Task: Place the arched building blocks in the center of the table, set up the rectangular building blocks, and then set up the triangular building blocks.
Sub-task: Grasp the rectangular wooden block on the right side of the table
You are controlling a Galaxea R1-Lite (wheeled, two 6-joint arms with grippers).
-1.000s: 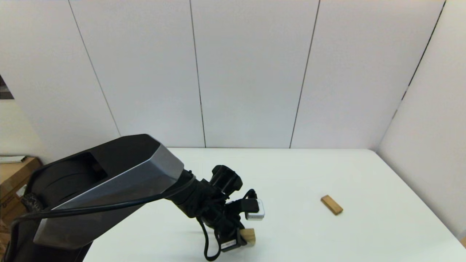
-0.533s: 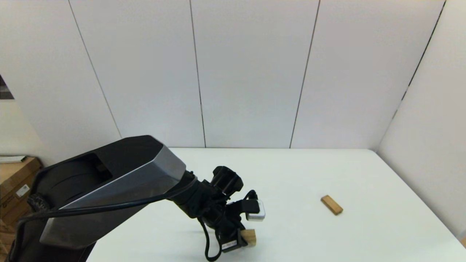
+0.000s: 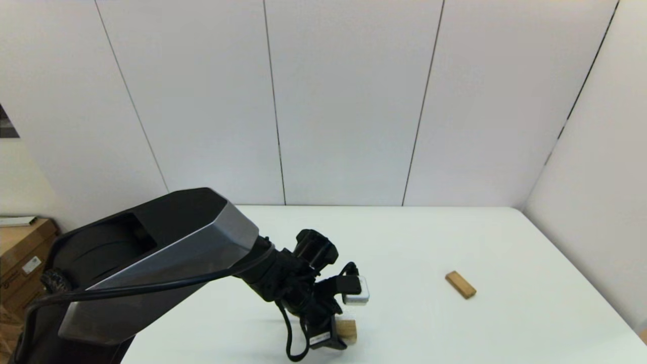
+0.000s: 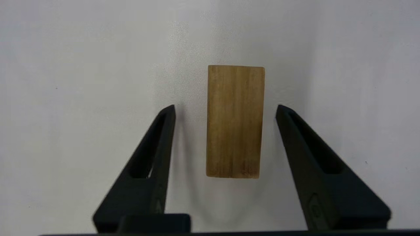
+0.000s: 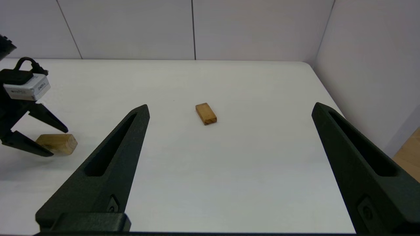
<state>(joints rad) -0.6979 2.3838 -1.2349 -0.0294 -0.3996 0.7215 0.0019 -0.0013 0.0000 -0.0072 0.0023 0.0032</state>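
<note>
The white surface [image 3: 429, 237] is the largest thing before you, wide and bare apart from two pieces of wood. Your left arm reaches over its near middle, and the left end effector [image 4: 226, 109] hangs over the arched block [image 4: 234, 121] with both fingers spread, one on each long side and neither touching the wood. In the head view that block [image 3: 348, 329] peeks out just right of the wrist, close to the near edge. From above it shows only a plain grained face, so you cannot tell which side carries the notch.

I judge it a light, rigid piece of smooth wood. It will not give under pressure, but a sanded face can slip or twist if you pinch it off-centre. Take it across the narrow width, about midway along its length, so the pads meet the two flat long sides squarely. If the curved cutout lies under one pad, contact will be thinner there.

The right end effector [image 5: 229, 108] waits near the robot, fingers wide apart and empty. Well off to the right of the arch, farther out on the surface, lies the rectangular block [image 3: 460, 284], flat and thin. The triangular block is not visible in any view.
</note>
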